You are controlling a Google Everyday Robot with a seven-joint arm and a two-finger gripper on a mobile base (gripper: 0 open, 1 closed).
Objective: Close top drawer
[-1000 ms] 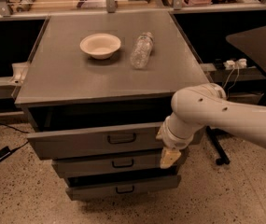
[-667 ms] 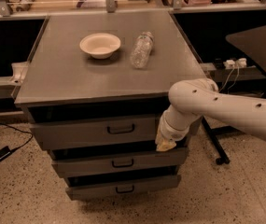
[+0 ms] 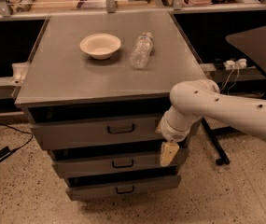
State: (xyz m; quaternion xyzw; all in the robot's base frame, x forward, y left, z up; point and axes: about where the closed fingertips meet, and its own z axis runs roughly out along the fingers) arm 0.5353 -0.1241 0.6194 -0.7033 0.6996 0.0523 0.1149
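Note:
The top drawer (image 3: 76,133) is the tallest grey front of three in the cabinet, with a small black bar handle (image 3: 121,129) at its centre. Its front stands a little forward of the cabinet top's edge, with a dark gap above it. My gripper (image 3: 169,153) hangs from the white arm (image 3: 216,108) at the drawer's right end, against the front right corner of the cabinet and pointing down in front of the middle drawer (image 3: 118,162).
A white bowl (image 3: 100,45) and a clear plastic bottle (image 3: 141,50) lie on the grey cabinet top (image 3: 67,78). The bottom drawer (image 3: 123,188) sits lowest. A black table (image 3: 258,43) stands at the right, and a cable (image 3: 2,153) lies on the floor at the left.
The top drawer's front has slid back toward the cabinet. My arm and gripper have moved in with it, toward the cabinet's right front corner.

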